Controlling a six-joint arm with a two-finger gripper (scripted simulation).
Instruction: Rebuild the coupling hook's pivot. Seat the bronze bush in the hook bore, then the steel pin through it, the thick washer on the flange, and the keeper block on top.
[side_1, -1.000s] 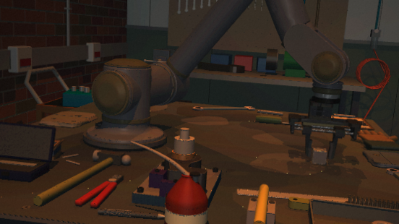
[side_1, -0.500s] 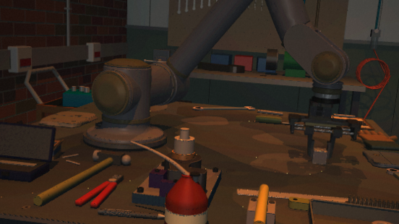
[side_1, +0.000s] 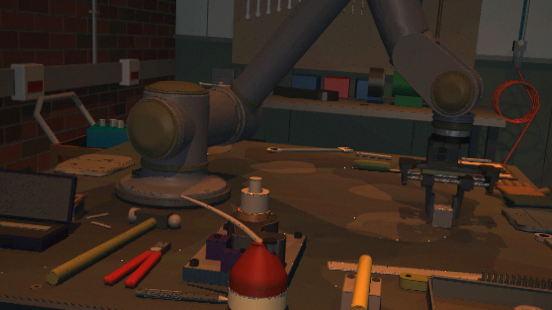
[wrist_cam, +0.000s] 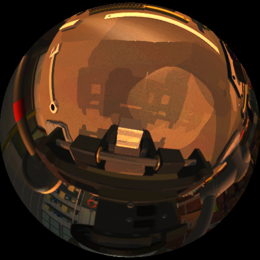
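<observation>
The keeper block [side_1: 442, 215], a small grey steel cube, sits on the bench at the right, and my gripper [side_1: 443, 212] stands straight down over it, closed on its sides. The wrist camera shows the block [wrist_cam: 129, 137] held between the dark fingers. The coupling hook fixture [side_1: 247, 245] stands on its base plate at the front centre, well to the left. On it rise the bronze bush [side_1: 255, 216], a thick pale washer [side_1: 254, 200] and the steel pin [side_1: 255, 184] sticking up through them. The fixture's lower part is hidden behind an oil can.
Behind the work runs a shelf [side_1: 380, 107] with coloured boxes. A red oil can [side_1: 257, 272] with a curved spout stands in front of the fixture. Pliers [side_1: 137, 267], a yellow rod [side_1: 100, 250], a spanner [side_1: 310, 149] and a ruler [side_1: 400, 270] lie about the bench.
</observation>
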